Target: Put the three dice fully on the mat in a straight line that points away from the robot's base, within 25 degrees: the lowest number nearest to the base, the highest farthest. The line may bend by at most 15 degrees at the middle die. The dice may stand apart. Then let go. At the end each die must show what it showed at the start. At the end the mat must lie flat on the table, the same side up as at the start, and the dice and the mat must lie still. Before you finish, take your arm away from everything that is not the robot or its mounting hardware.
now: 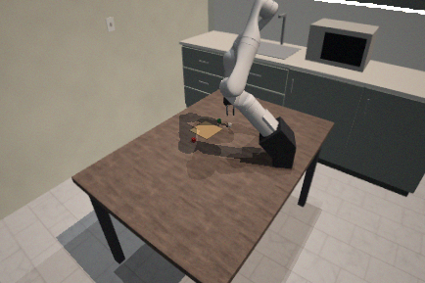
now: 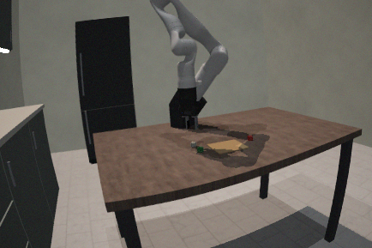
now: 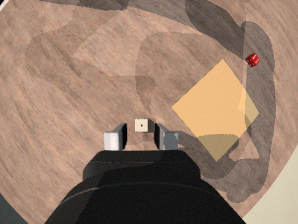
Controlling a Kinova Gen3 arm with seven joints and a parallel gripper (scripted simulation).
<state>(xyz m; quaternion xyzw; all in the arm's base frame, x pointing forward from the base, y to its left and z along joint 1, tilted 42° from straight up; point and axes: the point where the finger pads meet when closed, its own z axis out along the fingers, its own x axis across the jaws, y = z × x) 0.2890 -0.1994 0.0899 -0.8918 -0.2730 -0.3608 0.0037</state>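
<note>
A tan mat (image 1: 209, 131) (image 2: 227, 145) (image 3: 213, 108) lies flat on the wooden table. A white die (image 1: 230, 123) (image 2: 194, 144) (image 3: 141, 124) sits on the bare table beside the mat, on the side towards the robot's base. A green die (image 1: 218, 120) (image 2: 200, 149) sits close to it, also off the mat; the wrist view does not show it. A red die (image 1: 194, 139) (image 2: 250, 137) (image 3: 252, 60) lies off the mat's far side. My gripper (image 1: 228, 110) (image 2: 190, 124) (image 3: 140, 132) hangs above the white die, fingers partly open and empty, clear of the table.
The arm's dark base (image 1: 279, 147) (image 2: 184, 114) stands on the table just behind the dice. The table's edge runs well beyond the red die. A kitchen counter with a microwave (image 1: 343, 44) stands behind the table.
</note>
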